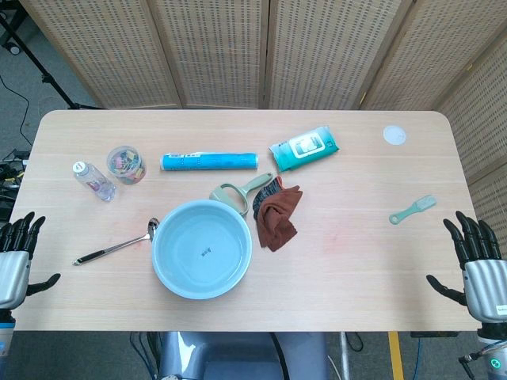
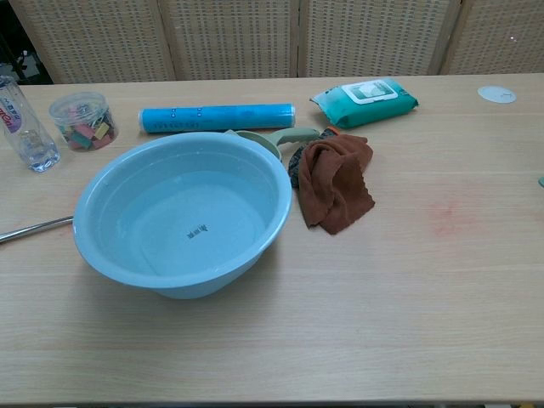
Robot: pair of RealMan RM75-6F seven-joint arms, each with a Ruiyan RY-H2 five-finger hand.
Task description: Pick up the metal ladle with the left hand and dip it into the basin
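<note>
Robot hand on the left [image 1: 16, 253] is released, fingers spread, off the worktop's [image 1: 356, 261] near-left edge; right robot hand [image 1: 479, 265] likewise holds nothing.
Metal ladle [image 1: 115, 247] lies left of the basin [image 1: 202, 248], bowl touching its rim; probably light, stiff, slippery, so take the dark handle end.

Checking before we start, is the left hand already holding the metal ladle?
No, the left hand hovers open at the table's edge, while the metal ladle lies untouched on the table beside the basin.
</note>
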